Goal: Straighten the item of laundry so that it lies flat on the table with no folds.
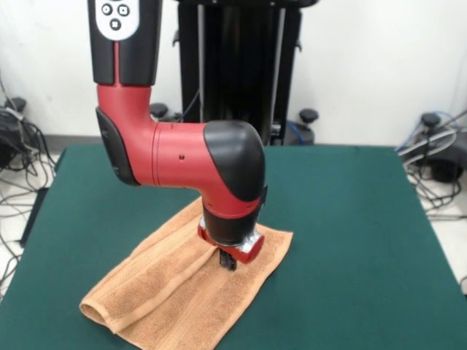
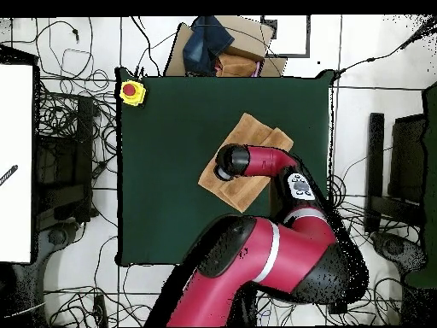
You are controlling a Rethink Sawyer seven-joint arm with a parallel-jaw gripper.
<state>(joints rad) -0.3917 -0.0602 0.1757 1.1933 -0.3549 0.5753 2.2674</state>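
- Looking for writing turns up none that can be read: the arm's pale control pad carries round button symbols only, and a yellow box with a red button sits at one table corner in the overhead view.
- Gripper hangs straight down from the red and black wrist, its dark tip low over the towel; whether its fingers are apart or closed cannot be told from either view, nor whether the tip actually touches the cloth.
- In the overhead view the wrist covers the gripper altogether.
- Directly below the gripper lies the towel, on the green table; in the front view most of the cloth spreads from the gripper toward the lower left, with only a short corner to its right.
- A thick rolled fold runs along the towel's edge farthest from the gripper, and a long crease runs from beneath the gripper along the cloth, so it is not flat.
- In the overhead view the towel shows a doubled-over flap on the right side.
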